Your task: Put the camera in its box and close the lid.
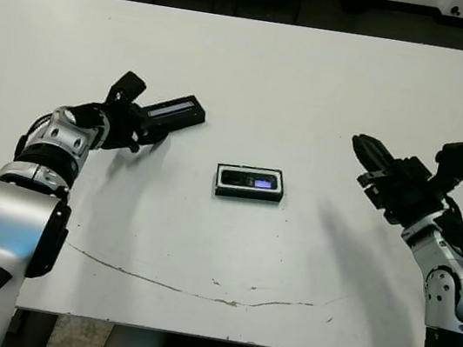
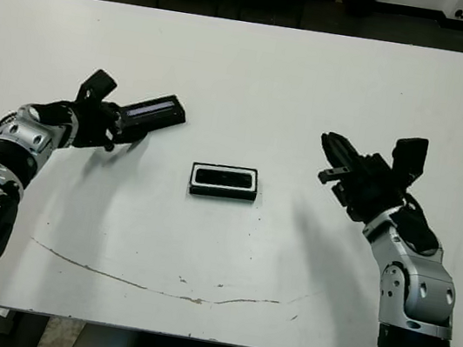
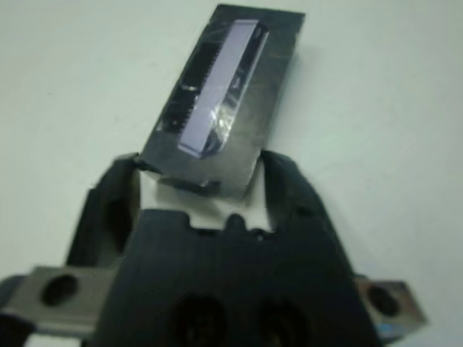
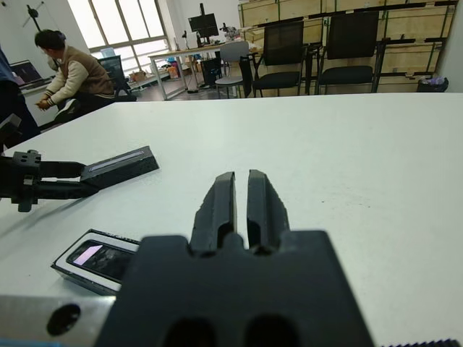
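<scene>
Camera seated in box. Left gripper grasping lid end. Right gripper clenched, empty.

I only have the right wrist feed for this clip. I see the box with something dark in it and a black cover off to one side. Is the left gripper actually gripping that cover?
Observer: Yes. In the left wrist view the left gripper has a finger on each side of the lid, at its near end.
Operator: Is the lid resting on the table?
Observer: I cannot tell; from the head view it angles away from the gripper toward the table's middle, clear of the box.
Operator: Is the camera fully seated?
Observer: From above, the camera lies lengthwise inside the box's walls.
Operator: And my right gripper?
Observer: The right gripper is off to the box's right, touching nothing.
</scene>
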You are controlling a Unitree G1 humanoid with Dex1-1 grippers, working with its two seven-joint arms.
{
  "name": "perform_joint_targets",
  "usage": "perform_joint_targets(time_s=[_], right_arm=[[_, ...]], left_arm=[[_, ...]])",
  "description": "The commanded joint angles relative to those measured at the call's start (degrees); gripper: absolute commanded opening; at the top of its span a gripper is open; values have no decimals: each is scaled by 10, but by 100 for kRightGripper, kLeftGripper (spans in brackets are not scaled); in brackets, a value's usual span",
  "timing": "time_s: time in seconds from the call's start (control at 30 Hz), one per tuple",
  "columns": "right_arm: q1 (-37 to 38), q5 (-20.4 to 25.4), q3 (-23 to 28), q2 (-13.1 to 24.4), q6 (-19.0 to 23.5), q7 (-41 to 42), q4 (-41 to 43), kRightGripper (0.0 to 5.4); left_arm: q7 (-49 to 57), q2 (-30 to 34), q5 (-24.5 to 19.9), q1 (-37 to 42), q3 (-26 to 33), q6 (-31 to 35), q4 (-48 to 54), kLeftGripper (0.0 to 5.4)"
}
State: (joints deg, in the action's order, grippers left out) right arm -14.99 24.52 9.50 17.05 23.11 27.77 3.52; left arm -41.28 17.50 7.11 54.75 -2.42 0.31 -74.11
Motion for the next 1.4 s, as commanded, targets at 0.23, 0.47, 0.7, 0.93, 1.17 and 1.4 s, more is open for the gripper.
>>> perform_joint_targets(time_s=[0.23,0.47,0.7,0.93,1.17,1.4], right_arm=[[17,-5,-4,8,9,-2,2,0],[17,-6,-10,3,5,-2,-4,0],[18,-5,-19,-1,-2,4,-10,0],[20,-5,-23,-2,-6,7,-15,0],[22,-4,-22,-2,-18,17,-23,0],[20,-4,-20,4,-13,14,-15,0]], left_arm=[[-69,-1,-3,-35,-2,-31,-5,108],[-106,10,-6,-56,-8,-94,16,108],[-143,12,-48,-89,17,-130,70,108],[-215,22,-118,-123,47,-121,156,108],[-286,44,-141,-130,24,-43,247,108],[-339,42,-138,-114,-18,-1,277,108]])
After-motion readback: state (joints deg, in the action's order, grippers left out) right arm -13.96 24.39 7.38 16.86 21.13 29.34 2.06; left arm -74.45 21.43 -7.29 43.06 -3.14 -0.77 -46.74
